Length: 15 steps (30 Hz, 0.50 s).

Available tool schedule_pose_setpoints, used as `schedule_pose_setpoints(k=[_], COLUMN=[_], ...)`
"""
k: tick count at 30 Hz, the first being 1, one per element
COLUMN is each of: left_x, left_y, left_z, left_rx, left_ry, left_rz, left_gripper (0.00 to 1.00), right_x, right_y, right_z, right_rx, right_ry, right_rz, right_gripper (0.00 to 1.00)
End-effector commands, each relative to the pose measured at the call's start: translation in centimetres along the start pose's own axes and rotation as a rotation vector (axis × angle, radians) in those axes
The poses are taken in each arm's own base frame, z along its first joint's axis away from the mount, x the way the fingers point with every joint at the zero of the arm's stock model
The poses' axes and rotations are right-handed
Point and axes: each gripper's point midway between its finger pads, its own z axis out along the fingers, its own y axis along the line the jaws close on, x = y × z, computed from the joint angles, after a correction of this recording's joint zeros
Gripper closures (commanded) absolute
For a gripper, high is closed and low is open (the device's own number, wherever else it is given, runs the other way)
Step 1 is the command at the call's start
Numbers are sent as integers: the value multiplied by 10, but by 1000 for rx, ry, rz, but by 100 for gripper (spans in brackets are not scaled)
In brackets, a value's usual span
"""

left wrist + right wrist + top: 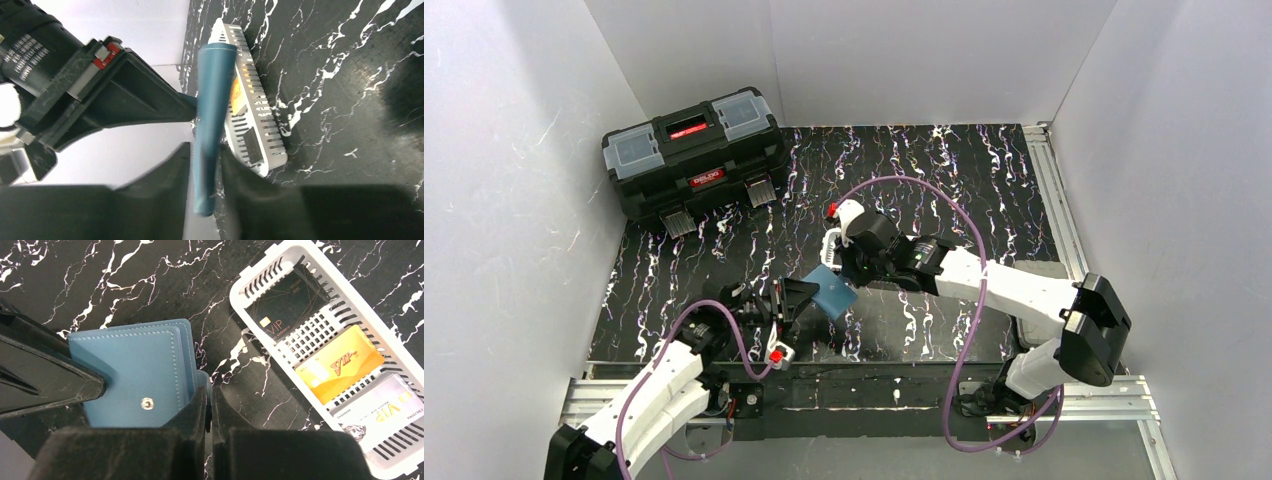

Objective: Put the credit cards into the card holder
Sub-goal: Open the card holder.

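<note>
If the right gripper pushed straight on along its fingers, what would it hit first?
Past the card holder edge it pinches, the right gripper would likely meet bare table, between that holder and the white basket; depth is unclear.

Teal-blue square card holder [130, 375]: matt, smooth leather-look skin, stitched edges, shiny metal snap stud [146, 403]. White mesh basket [307, 337] is moulded plastic; credit cards [340, 362] are glossy plastic. Black white-veined bench [150, 280] has a faint sheen.

The black marbled table [944, 170] carries a black toolbox [694, 160] (far left corner) and a white basket [307, 337].
</note>
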Motion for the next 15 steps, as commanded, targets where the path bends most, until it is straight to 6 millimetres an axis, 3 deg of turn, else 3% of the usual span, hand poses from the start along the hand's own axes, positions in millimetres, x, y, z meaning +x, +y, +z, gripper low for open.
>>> schedule_pose_setpoints(k=[1,7,11,15], left_x=[-10,-7,7,11], left_y=[-20,-43,-49,-49], left_z=[5,8,5,-5], left_rx=[20,63,83,72], left_ry=[-53,-45,29,108], left_rz=[-3,-40,-111,-208], left_gripper=[63,34,4,2], right_x=[-17,5,15,17], right_y=[-5,-7,-9,-5], right_z=[-18,-25,-27,-27], right_rx=[26,25,36,23], right_ry=[-57,2,50,80], right_rz=[9,24,38,51], right_gripper=[99,99,99,99])
